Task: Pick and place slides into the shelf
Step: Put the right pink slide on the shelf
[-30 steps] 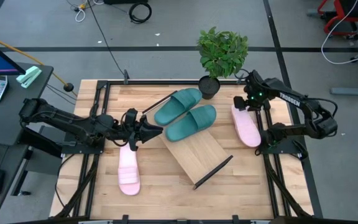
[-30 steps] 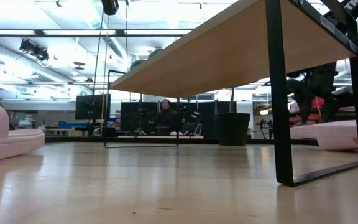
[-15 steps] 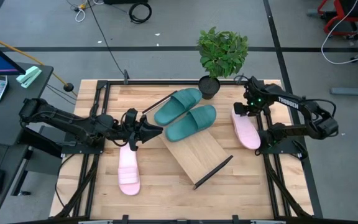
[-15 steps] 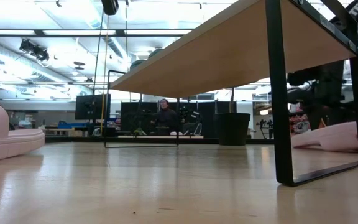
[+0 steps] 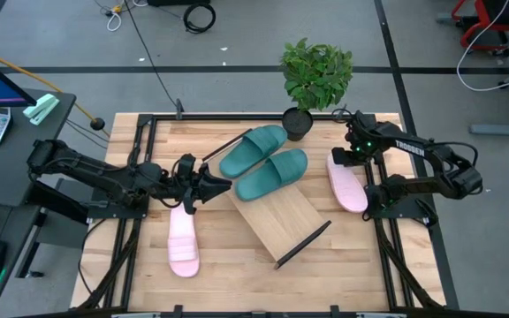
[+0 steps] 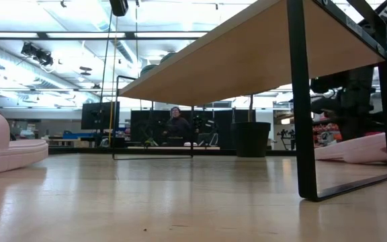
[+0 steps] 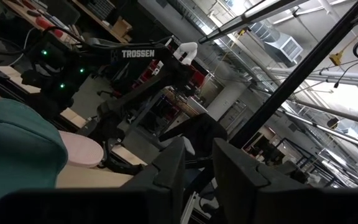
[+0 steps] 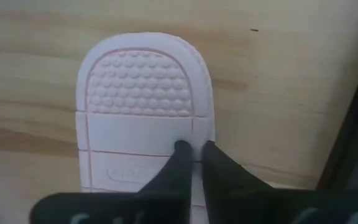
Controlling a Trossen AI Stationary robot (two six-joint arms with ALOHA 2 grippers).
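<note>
Nearest you, on the left side of the table [image 5: 237, 274], one pink slide [image 5: 183, 242] lies flat. Your left claw [image 5: 193, 184] hangs just past its far end; you cannot tell from here whether its fingers are apart or together.

In the middle, the shelf [image 5: 277, 219] stands at an angle, and both green slides [image 5: 263, 162] already rest on its far end.

On the right, your right claw [image 8: 192, 151] has its fingers together, at the sole edge of the other pink slide [image 8: 143, 112], which lies on the table beside the shelf.

So you appear to be at the pick of the third slide. The next move calls for a clean lift, then carrying it over to the bare board nearer you.
</note>
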